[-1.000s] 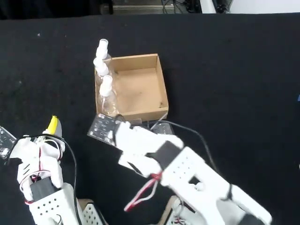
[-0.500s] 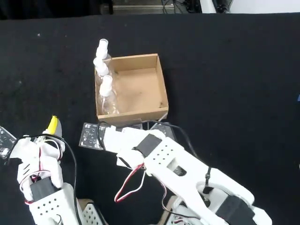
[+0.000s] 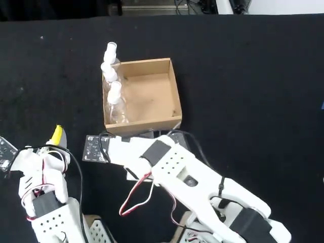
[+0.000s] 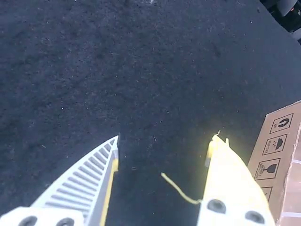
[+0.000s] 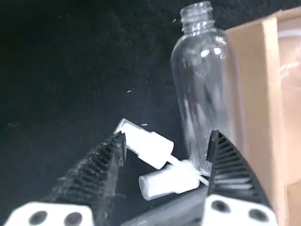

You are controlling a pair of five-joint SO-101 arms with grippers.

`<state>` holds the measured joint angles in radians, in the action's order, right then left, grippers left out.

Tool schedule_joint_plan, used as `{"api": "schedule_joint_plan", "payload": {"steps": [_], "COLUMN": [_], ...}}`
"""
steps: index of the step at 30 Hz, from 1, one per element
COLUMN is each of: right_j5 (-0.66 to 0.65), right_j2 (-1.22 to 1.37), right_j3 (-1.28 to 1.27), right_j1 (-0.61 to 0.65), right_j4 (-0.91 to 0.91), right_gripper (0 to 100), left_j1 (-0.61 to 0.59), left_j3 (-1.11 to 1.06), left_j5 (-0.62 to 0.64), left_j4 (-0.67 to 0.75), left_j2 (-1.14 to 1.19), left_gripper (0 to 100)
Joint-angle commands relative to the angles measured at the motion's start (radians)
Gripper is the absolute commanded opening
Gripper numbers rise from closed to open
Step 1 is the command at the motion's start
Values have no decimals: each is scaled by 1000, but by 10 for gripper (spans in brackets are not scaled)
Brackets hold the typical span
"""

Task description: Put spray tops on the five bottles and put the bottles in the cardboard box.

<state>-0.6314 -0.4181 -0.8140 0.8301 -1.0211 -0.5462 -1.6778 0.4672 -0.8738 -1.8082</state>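
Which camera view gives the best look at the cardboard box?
The high view: the whole cardboard box appears from above, open, floor and walls visible. The left wrist view shows part of an outer wall; the right wrist view shows one wall beside an uncapped bottle.

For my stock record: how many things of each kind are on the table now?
Bottles with spray tops: 3
Bottles without top: 2
Loose spray tops: 2
Cardboard box: 1
Total: 8
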Motion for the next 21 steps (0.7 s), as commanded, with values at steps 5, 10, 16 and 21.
{"api": "schedule_joint_plan", "payload": {"steps": [5, 10, 16, 21], "right_j5": [-86, -92, -94, -86], "right_j2": [-24, 54, 114, 148], "right_j3": [59, 51, 47, 47], "right_j1": [-37, -52, -54, -49], "right_j4": [86, 141, 143, 135], "right_gripper": [248, 250, 250, 249], "left_j1": [-1, -1, -1, -1], "left_j3": [-21, -21, -21, -21], "left_j5": [3, 3, 3, 3], "left_j4": [23, 23, 23, 23], "left_j2": [-12, -12, -12, -12], "left_gripper": [275, 275, 275, 275]}}
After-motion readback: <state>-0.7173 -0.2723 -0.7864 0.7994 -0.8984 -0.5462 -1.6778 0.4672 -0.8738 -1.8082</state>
